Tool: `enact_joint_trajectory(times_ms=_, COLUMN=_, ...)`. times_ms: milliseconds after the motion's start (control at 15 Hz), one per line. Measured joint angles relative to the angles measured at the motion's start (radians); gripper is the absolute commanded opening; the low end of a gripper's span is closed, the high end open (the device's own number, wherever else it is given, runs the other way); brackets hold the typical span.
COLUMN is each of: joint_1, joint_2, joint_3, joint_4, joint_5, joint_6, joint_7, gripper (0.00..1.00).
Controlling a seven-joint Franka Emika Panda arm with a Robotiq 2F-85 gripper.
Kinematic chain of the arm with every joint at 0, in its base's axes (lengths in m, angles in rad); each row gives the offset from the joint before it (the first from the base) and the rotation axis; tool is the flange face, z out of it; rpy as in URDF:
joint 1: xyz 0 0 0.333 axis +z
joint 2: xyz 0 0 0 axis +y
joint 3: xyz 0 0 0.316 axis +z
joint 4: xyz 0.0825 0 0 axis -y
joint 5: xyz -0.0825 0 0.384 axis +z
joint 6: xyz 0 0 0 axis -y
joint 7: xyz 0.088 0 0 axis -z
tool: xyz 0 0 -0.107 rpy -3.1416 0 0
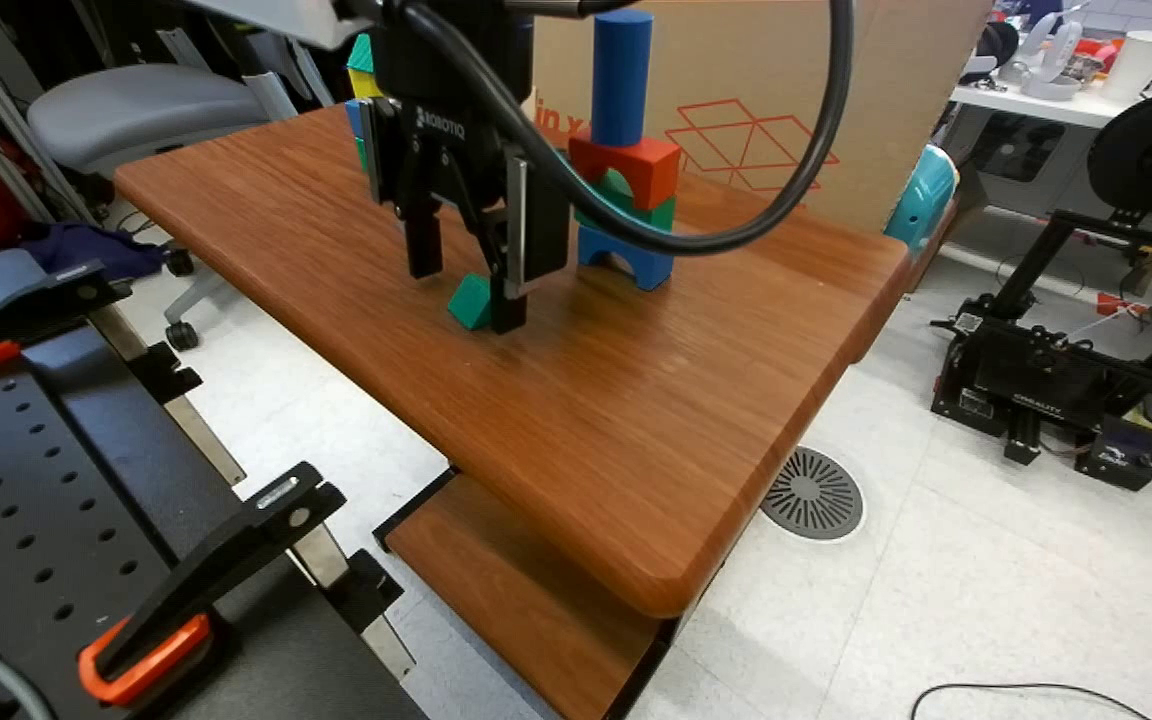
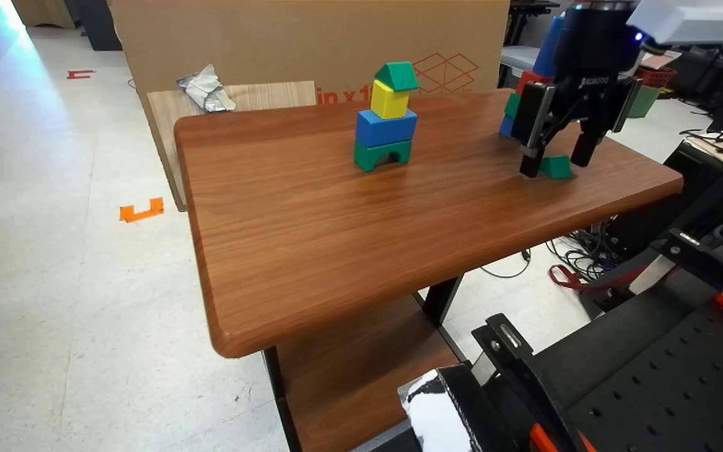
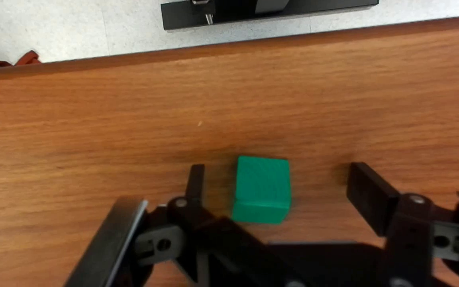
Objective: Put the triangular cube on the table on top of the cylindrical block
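Since the green triangular prism (image 3: 262,187) lies on the wood-grain table (image 1: 716,400) seemingly off-centre between the fingers (image 3: 195,183), closing could drag or twist it before both bear. Later risk: the blue cylinder (image 1: 621,78) stands high on a block stack (image 1: 661,212), atop its red block (image 1: 636,165); a knock in transit, or a release off its axis, would likely topple it. Tool: Robotiq gripper (image 3: 276,177) spread wide, straddling the prism, gaps visible at both sides in the wrist view; grips nothing, no contact seen.
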Motion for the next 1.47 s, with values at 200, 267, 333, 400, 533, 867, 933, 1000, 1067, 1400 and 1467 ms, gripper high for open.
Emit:
enact_joint_trajectory(times_ms=200, joint_1=0.000, joint_2=-0.001, joint_3=-0.003, joint_4=0.004, joint_5=0.003, joint_6=0.000, joint_7=0.000, gripper=0.34)
enact_joint_trajectory(times_ms=267, joint_1=0.000, joint_2=-0.002, joint_3=-0.003, joint_4=0.005, joint_5=0.005, joint_6=0.000, joint_7=0.000, gripper=0.28)
enact_joint_trajectory(times_ms=333, joint_1=0.000, joint_2=-0.004, joint_3=-0.003, joint_4=0.005, joint_5=0.009, joint_6=0.000, joint_7=-0.001, gripper=0.19)
enact_joint_trajectory(times_ms=400, joint_1=0.000, joint_2=-0.005, joint_3=-0.003, joint_4=0.006, joint_5=0.014, joint_6=0.000, joint_7=-0.004, gripper=0.13)
enact_joint_trajectory(times_ms=533, joint_1=-0.001, joint_2=-0.007, joint_3=-0.003, joint_4=0.005, joint_5=0.017, joint_6=0.000, joint_7=-0.010, gripper=0.08)
enact_joint_trajectory(times_ms=867, joint_1=-0.014, joint_2=-0.045, joint_3=0.001, joint_4=-0.041, joint_5=0.063, joint_6=0.001, joint_7=-0.070, gripper=0.08)
enact_joint_trajectory(times_ms=933, joint_1=-0.017, joint_2=-0.066, joint_3=0.001, joint_4=-0.061, joint_5=0.070, joint_6=0.001, joint_7=-0.077, gripper=0.08)
enact_joint_trajectory(times_ms=1000, joint_1=-0.017, joint_2=-0.091, joint_3=0.001, joint_4=-0.082, joint_5=0.077, joint_6=0.001, joint_7=-0.078, gripper=0.08)
enact_joint_trajectory(times_ms=1067, joint_1=-0.017, joint_2=-0.118, joint_3=0.001, joint_4=-0.101, joint_5=0.079, joint_6=0.001, joint_7=-0.078, gripper=0.08)
enact_joint_trajectory(times_ms=1400, joint_1=-0.017, joint_2=-0.259, joint_3=-0.003, joint_4=-0.168, joint_5=0.080, joint_6=-0.001, joint_7=-0.058, gripper=0.08)
enact_joint_trajectory(times_ms=1467, joint_1=-0.017, joint_2=-0.284, joint_3=-0.004, joint_4=-0.176, joint_5=0.081, joint_6=-0.002, joint_7=-0.050, gripper=0.08)
